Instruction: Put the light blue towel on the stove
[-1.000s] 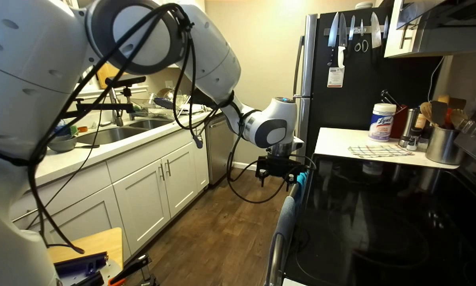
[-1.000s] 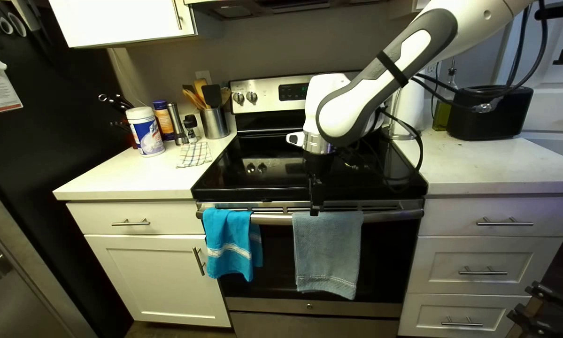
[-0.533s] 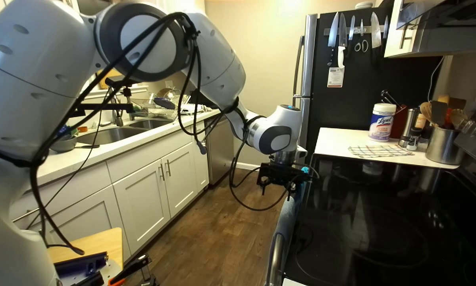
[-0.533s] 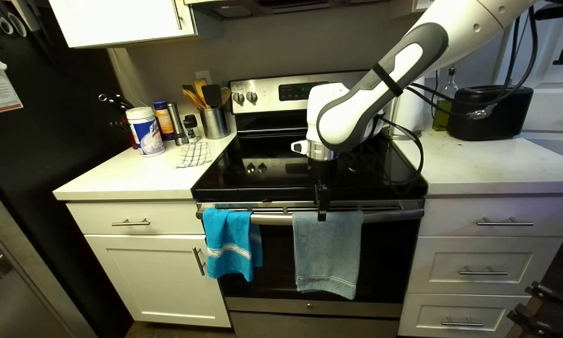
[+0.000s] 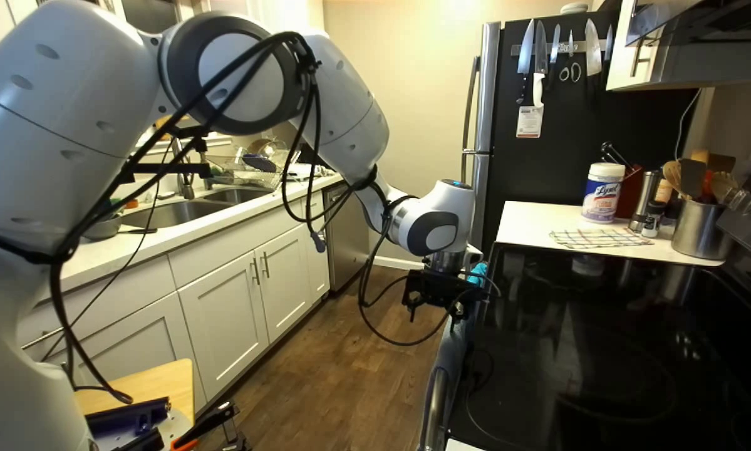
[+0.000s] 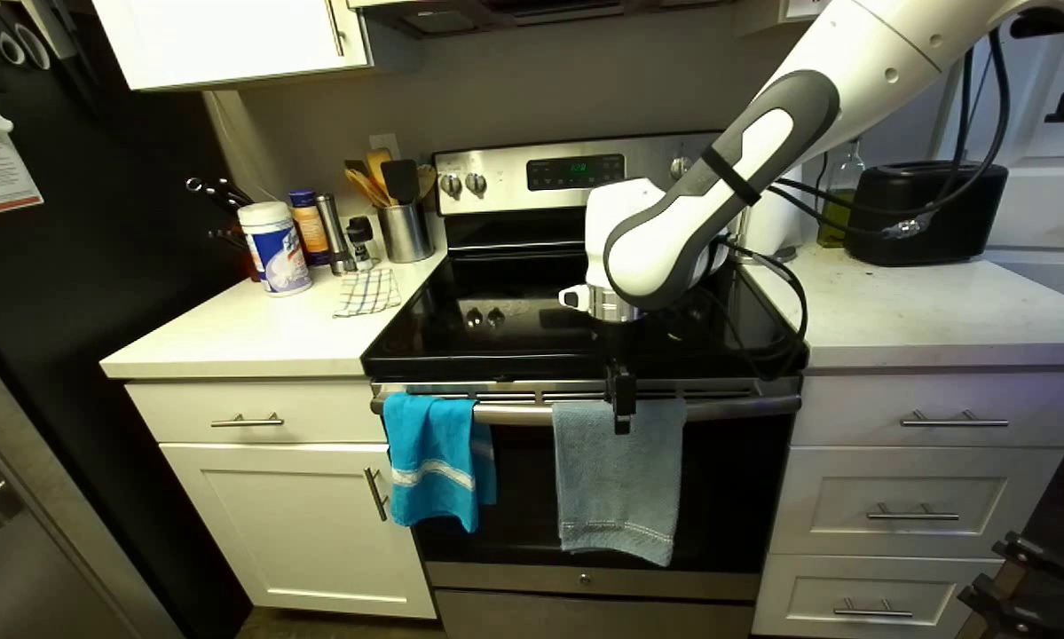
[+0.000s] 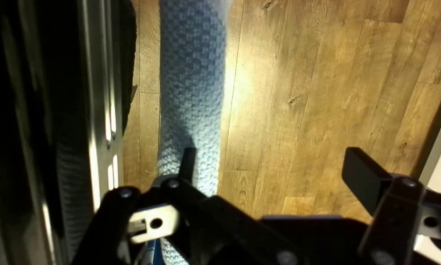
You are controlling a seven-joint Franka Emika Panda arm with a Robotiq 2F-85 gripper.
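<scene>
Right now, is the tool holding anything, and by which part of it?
Nothing is held: the tool is wide open in the wrist view, and the light blue towel hangs over the handle bar. Whether tool and towel touch cannot be told.

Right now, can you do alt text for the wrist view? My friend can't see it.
The robot's jaws are wide open: one hides part of the light blue towel, the other shows against the wood floor. The black stove lines the left side.
</scene>
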